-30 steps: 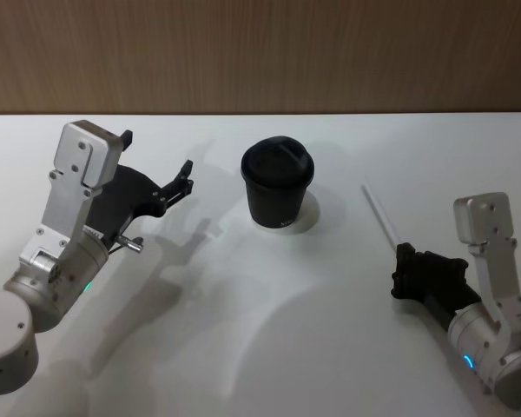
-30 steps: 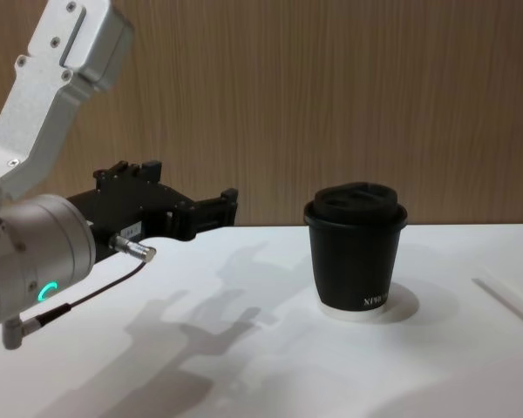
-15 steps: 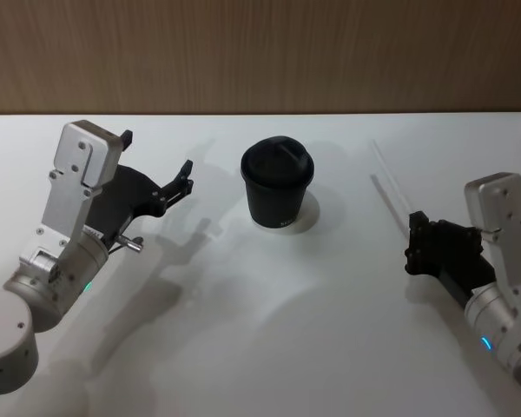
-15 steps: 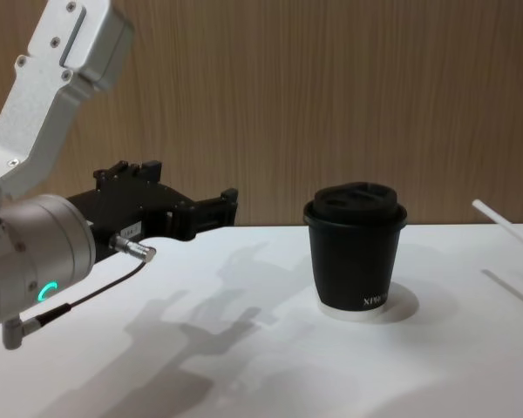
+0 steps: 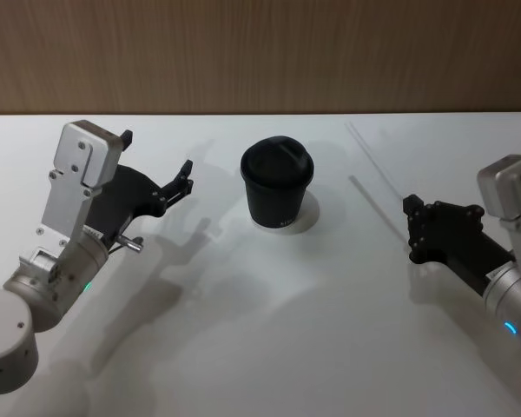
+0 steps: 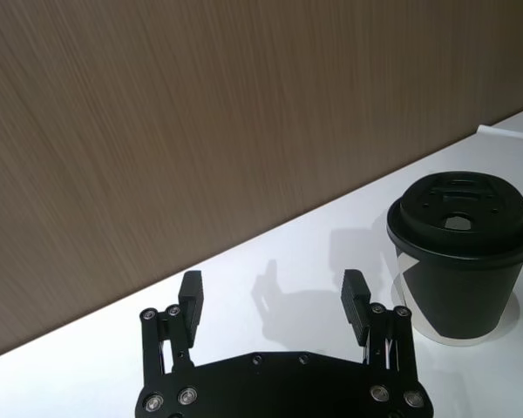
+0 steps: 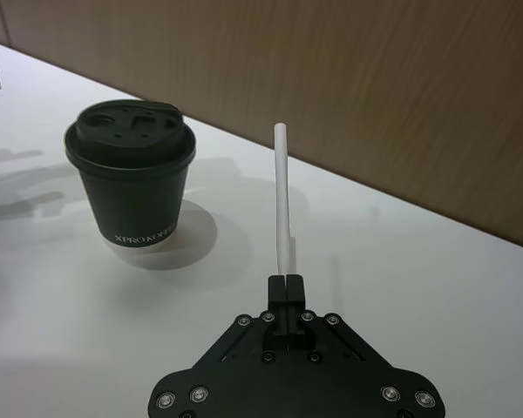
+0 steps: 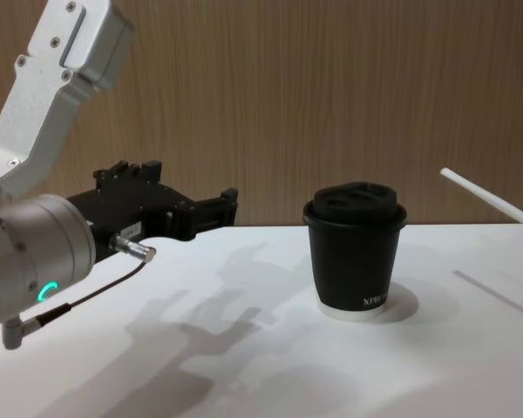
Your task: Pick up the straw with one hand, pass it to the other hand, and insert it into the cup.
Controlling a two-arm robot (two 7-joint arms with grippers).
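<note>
While pinching the straw [image 7: 282, 200] at its lower end, holds the R gripper [image 7: 286, 280] closed tight, off the table [image 5: 243, 339] and to the right of the cup [image 5: 278, 184]. Leaves most of the straw free, clear of the tabletop, slanting up and away toward the wood-panel wall [image 5: 260, 52]. Prob. gripped low so as to leave a long free section for the other hand to take, and later enough length to go into the lid.

Shows the L gripper [image 6: 273, 292] on the cup's other side, raised above the table, fingers spread wide, holding nothing, aimed roughly toward the cup. Judged ready to receive.

Shows the cup upright betw. the two grippers, apart from both, lid on, w/ a small opening in the lid top seen in the L wrist view.

Nearby: thin black cable w/ metal plug [image 8: 135, 251] at the L wrist, not to be confused w/ the straw.

In the way: the cup itself, on the line betw. the grippers; handover prob. needs to go above or in front of it. Pick-up judged done, pass not yet begun.
</note>
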